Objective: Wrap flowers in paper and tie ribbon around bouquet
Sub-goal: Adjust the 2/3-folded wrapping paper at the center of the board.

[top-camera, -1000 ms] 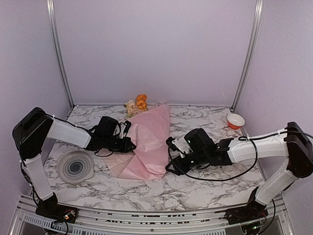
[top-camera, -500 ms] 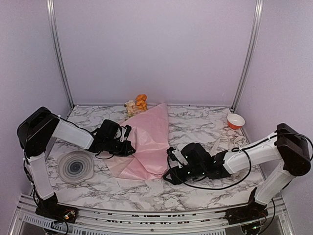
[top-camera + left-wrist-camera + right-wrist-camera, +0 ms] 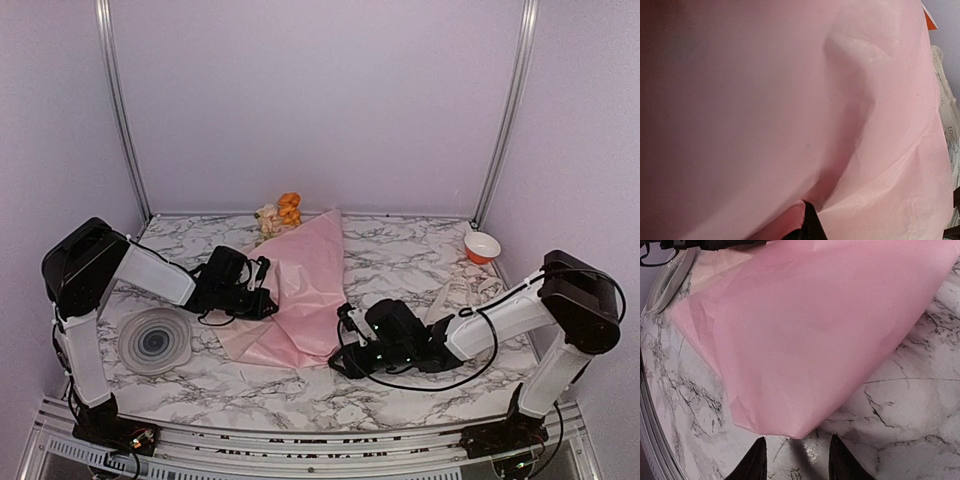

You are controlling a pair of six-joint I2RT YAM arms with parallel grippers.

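The pink paper point(image 3: 305, 290) lies folded over the flowers point(image 3: 284, 212) as a loose bouquet. Only orange and whitish blossoms show at its far end, and the stems are hidden. My left gripper point(image 3: 268, 303) is shut on the paper's left edge; in the left wrist view the paper point(image 3: 790, 100) fills the frame around one black fingertip point(image 3: 810, 226). My right gripper point(image 3: 338, 350) is open, low over the table, just short of the paper's near corner point(image 3: 800, 430), with nothing between its fingertips point(image 3: 754, 466). The cream ribbon point(image 3: 462, 290) lies bunched to the right.
A grey ringed disc point(image 3: 155, 340) sits at the near left, beside the left arm. A small red-and-white bowl point(image 3: 482, 246) stands at the far right by the frame post. The table's metal front rail point(image 3: 300, 425) runs along the near edge.
The right arm has slid toward the near left, from the paper's right edge to its near corner, and its fingers have narrowed a little. The left gripper has stayed on the paper.
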